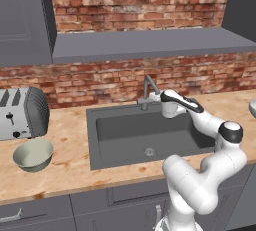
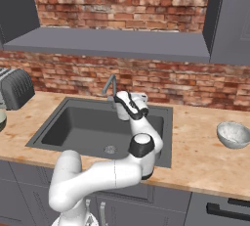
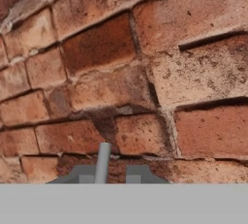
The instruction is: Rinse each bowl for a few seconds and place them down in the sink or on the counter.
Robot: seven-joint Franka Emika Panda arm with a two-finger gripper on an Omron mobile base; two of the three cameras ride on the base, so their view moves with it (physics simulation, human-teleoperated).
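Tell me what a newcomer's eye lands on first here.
The white arm reaches over the dark sink, its hand at the curved tap by the brick wall. One bowl sits on the counter before the toaster; a speckled bowl sits right of the sink.

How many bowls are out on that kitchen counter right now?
2. A cream bowl sits on the counter left of the sink, in front of the toaster. A speckled grey-white bowl sits on the counter right of the sink.
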